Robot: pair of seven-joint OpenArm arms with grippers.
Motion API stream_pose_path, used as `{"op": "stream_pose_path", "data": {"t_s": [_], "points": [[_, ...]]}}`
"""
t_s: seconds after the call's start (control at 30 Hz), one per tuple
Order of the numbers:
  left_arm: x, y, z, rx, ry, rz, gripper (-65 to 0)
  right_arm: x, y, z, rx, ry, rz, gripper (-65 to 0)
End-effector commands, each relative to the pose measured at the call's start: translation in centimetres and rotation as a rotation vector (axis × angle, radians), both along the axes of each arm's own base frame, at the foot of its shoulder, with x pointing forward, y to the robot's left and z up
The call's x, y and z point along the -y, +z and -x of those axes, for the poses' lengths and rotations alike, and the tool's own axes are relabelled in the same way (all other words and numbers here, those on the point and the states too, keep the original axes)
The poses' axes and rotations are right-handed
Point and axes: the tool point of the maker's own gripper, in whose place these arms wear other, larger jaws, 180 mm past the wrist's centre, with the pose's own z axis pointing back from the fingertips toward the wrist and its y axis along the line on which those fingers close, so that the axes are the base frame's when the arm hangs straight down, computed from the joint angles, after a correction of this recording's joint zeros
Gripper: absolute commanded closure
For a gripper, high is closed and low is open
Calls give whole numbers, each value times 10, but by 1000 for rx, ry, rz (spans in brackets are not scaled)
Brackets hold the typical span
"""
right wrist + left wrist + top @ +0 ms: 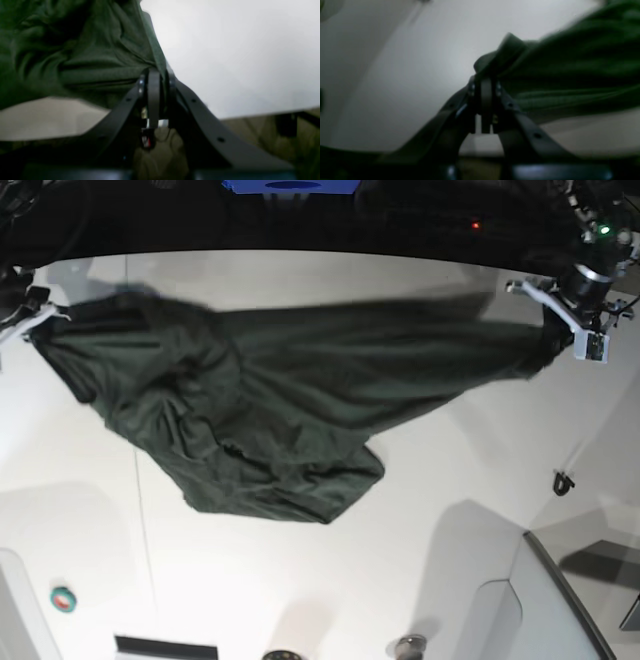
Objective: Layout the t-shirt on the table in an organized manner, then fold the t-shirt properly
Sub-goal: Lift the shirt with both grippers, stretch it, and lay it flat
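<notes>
Closest in the left wrist view, the left tool is seen clamped on a bunched edge of the t-shirt. Right wrist view: right tool pinched onto another edge. Base view: t-shirt is stretched between both tools near the bench's far edge, its middle sagging toward the centre. Even tension should be kept and both corners lowered together so the cloth is laid flat.

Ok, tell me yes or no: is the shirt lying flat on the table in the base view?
No: the shirt hangs stretched between the two end effectors, bunched and sagging toward the table.
</notes>
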Motion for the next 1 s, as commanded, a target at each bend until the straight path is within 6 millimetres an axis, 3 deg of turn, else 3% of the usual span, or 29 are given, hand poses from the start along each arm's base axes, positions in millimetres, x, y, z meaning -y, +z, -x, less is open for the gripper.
{"op": "stream_pose_path", "data": {"t_s": [0.0,0.1,0.23,0.4,0.6,0.73,0.8,0.87,0.97], "points": [[-4,14,-4,30,-13,-21,0,6,7,0,11,4,20,-35],[-11,17,4,-8,-38,-55,0,1,5,8,-19,53,29,-35],[-14,19,7,-12,-38,-68,0,-3,17,14,-40,127,77,-35],[-25,16,27,-52,-11,-80,0,-3,8,39,-165,136,68,-35],[-20,20,36,-73,-51,-98,0,-1,8,48,-215,150,79,-35],[-24,39,4,-15,-65,-137,0,14,32,12,-179,165,137,-35],[-34,55,-23,14,-48,-174,0,26,52,-15,-119,168,182,-35],[-36,72,-52,57,-42,-192,0,36,79,-50,-24,169,228,-35],[-26,111,-111,158,-53,-203,0,33,134,-125,154,224,279,-38]]}}
